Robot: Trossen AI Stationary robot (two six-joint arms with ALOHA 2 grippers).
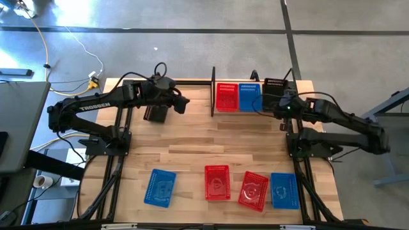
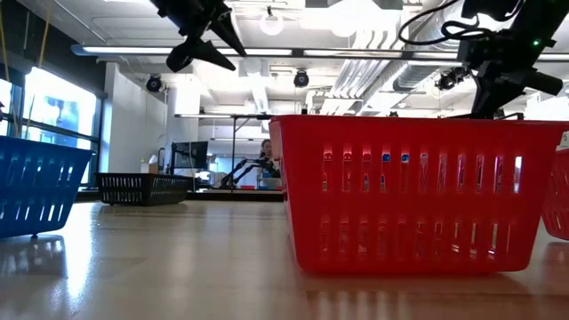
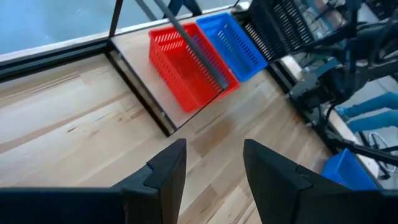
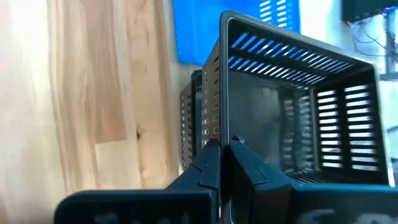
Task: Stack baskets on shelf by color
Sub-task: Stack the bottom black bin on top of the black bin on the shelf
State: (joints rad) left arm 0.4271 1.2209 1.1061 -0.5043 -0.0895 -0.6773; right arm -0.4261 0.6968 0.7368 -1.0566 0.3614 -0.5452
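Note:
The shelf point(image 1: 213, 92) stands at the table's far edge with a red basket point(image 1: 226, 97) and a blue basket point(image 1: 249, 97) side by side on its base. My right gripper point(image 4: 227, 146) is at the shelf's right end, shut on a black basket point(image 1: 275, 89), which shows tilted in the left wrist view point(image 3: 280, 28). My left gripper point(image 3: 214, 149) hangs open above the table, left of the shelf, holding nothing. Another black basket point(image 1: 155, 114) rests on its bottom on the table beneath the left arm. My right gripper pinches one wall of the black basket at its rim point(image 4: 225, 134), one finger inside the basket and one outside. The basket is tilted, its open side turned toward the wrist camera, beside the blue basket point(image 4: 205, 31). Whether its bottom rests on the shelf I cannot tell.
Several baskets lie along the near edge: blue point(image 1: 160, 187), red point(image 1: 217, 182), red point(image 1: 254, 190) and blue point(image 1: 284, 190). Bare wood lies between them and the shelf. A dark mesh wall point(image 4: 193, 124) shows beside the held basket.

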